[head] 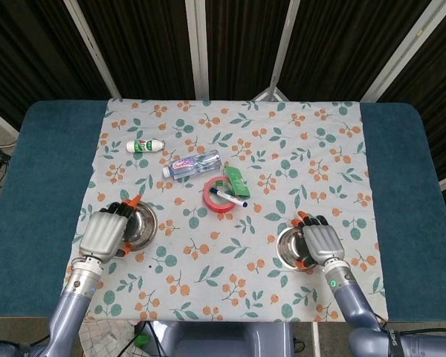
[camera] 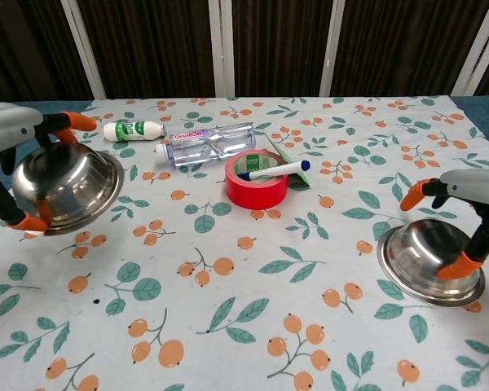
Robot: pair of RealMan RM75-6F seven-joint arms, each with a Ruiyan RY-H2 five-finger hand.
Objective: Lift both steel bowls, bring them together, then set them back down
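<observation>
The left hand [camera: 8,155] grips an upturned round steel bowl [camera: 65,186], tilted above the floral-clothed table [camera: 253,326]. The right hand [camera: 473,195] fingers are open around a second upturned steel bowl [camera: 428,261] on the table.

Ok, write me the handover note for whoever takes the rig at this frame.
Left hand grips the left bowl, lifted off the cloth and tilted. Right hand sits over the right bowl, fingers around it; this bowl looks still down or barely raised, a firm grip is unclear. Done: left lift. Left: lift the right bowl, bring both together over the middle, set them down clear of the red tape roll.
</observation>
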